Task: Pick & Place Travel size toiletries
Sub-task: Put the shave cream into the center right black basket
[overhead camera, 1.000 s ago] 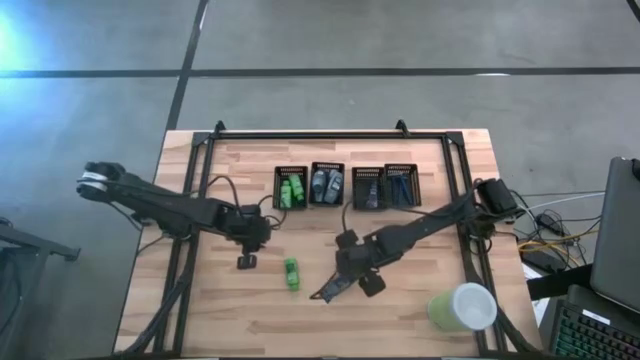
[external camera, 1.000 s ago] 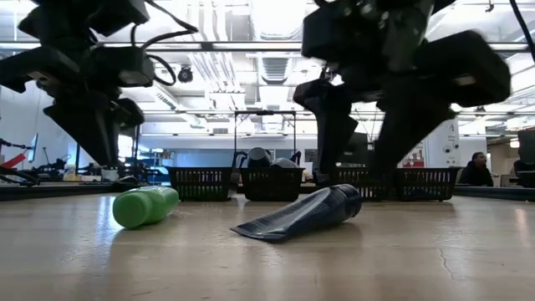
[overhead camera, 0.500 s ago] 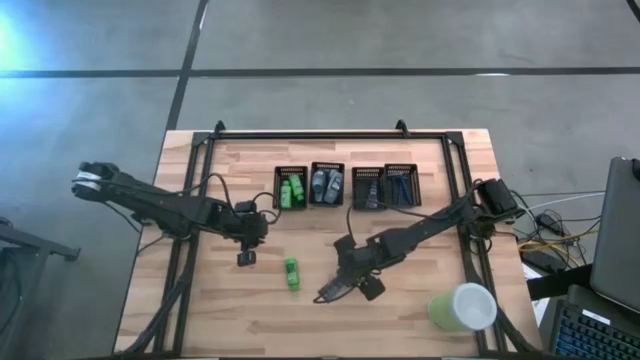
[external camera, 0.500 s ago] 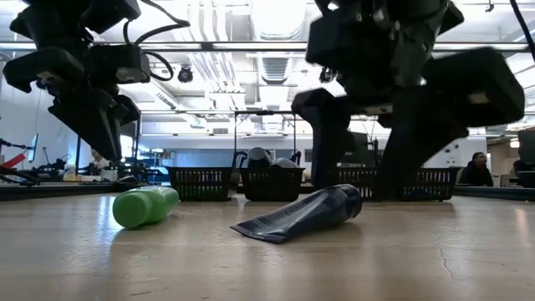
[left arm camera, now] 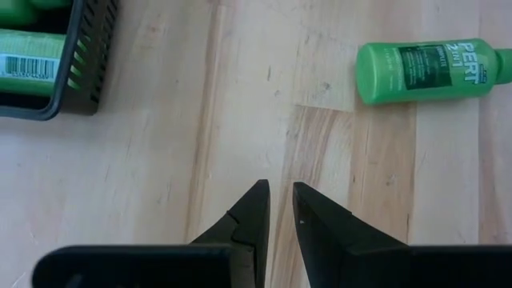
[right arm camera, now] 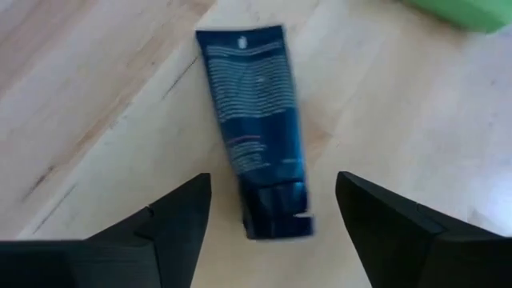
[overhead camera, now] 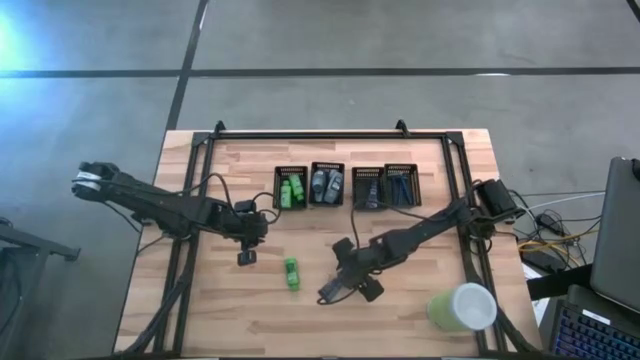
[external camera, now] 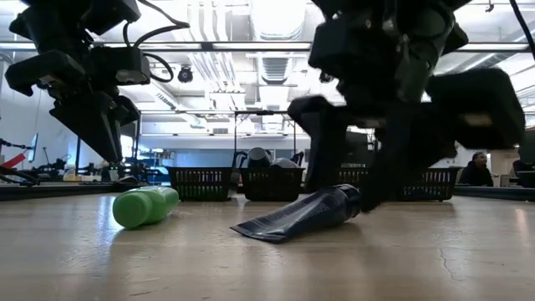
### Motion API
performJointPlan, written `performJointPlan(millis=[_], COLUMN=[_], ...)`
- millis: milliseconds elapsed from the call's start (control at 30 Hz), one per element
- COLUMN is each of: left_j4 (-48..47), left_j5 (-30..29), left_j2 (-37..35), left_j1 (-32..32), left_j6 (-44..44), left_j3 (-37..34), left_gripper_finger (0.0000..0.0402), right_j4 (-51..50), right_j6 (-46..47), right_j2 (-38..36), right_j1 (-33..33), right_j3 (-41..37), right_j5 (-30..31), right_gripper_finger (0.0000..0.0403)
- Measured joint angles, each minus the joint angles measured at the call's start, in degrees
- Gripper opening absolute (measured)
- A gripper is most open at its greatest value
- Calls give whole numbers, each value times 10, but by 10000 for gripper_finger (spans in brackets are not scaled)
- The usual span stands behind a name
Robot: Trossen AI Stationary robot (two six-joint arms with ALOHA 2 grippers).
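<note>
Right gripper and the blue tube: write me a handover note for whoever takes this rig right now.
Right gripper: open, lowered astride the cap end of the blue tube, which lies flat on the table; not gripped yet.
Left gripper: slightly open, empty, hovering over bare wood beside the green bottle.
Done: green bottles sit in the leftmost bin, grey tubes in the second bin, dark items in the two right bins.
Left: close on the blue tube and bin it, then the green bottle.
</note>
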Motion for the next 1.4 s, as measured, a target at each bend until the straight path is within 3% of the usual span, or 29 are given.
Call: performJointPlan(millis=[400, 767, 900, 1200, 1300, 1400], left_j4=[-1, 0, 1, 8, 17, 20], left_j5=[-1, -1, -1, -6, -22, -43], left_j2=[0, 0, 0, 0, 0, 0], left_j1=[-1, -1, 0, 0, 0, 0], left_j6=[-13, -13, -20, -33, -33, -34], left_j3=[-1, -1, -1, 0, 0, -1], left_gripper_finger=[62, 62, 62, 62, 62, 62], right_j4=[-16, -68, -89, -226, -252, -280], right_j6=[0, 64, 105, 272, 389, 565], right_j2=[35, 33, 29, -88, -161, -231], right_j1=[2, -2, -8, -36, -41, -45], right_j3=[31, 41, 49, 43, 29, 10], right_j5=[-2, -3, 12, 137, 231, 342], right_gripper_finger=[224, 118, 117, 124, 125, 120])
